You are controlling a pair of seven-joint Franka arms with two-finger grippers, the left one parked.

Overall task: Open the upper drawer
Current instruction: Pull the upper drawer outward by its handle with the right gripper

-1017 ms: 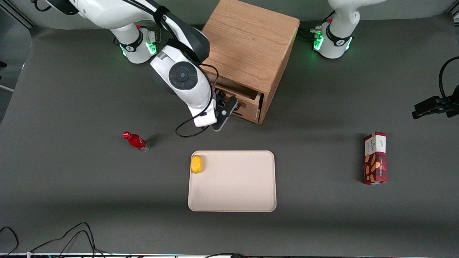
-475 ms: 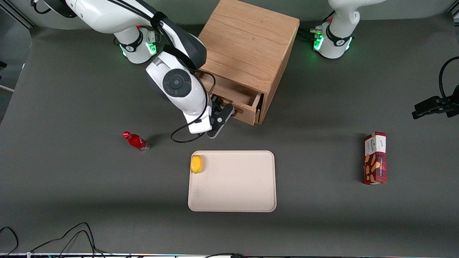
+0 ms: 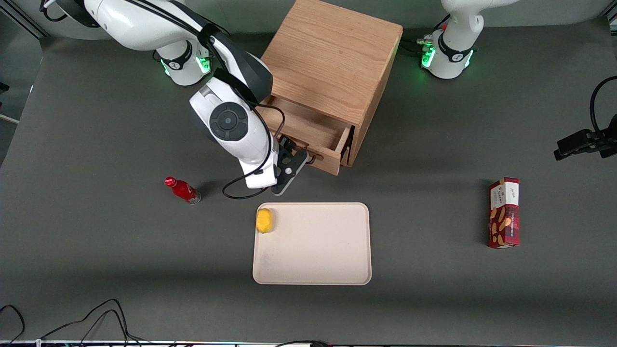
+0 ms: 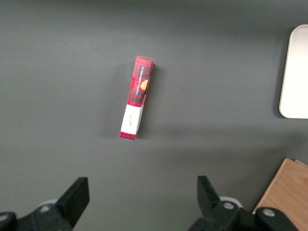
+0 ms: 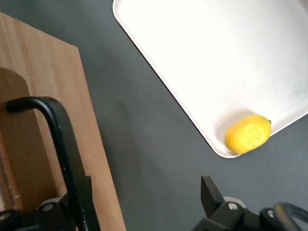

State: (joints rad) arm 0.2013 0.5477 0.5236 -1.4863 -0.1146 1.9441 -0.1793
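The upper drawer (image 3: 315,130) of the oak cabinet (image 3: 337,53) stands partly pulled out, and its bare wooden inside shows. Its black wire bar handle (image 3: 314,156) is on the front panel facing the front camera. My right gripper (image 3: 304,157) is at that handle, in front of the drawer. In the right wrist view the handle (image 5: 60,144) runs along the wooden drawer front (image 5: 96,159). The gripper (image 5: 144,204) is open, its fingers wide apart. One finger (image 5: 83,195) is against the handle bar, the other (image 5: 211,192) is over the dark table. The bottom drawer is hidden under the upper one.
A beige tray (image 3: 313,270) lies nearer the front camera than the drawer, with a lemon (image 3: 264,220) in its corner; both show in the right wrist view, tray (image 5: 202,62) and lemon (image 5: 248,134). A red bottle (image 3: 183,190) lies toward the working arm's end. A red snack box (image 3: 504,212) lies toward the parked arm's end.
The upper drawer has slid farther out of the cabinet toward the front camera. My right gripper moved the same way with the handle.
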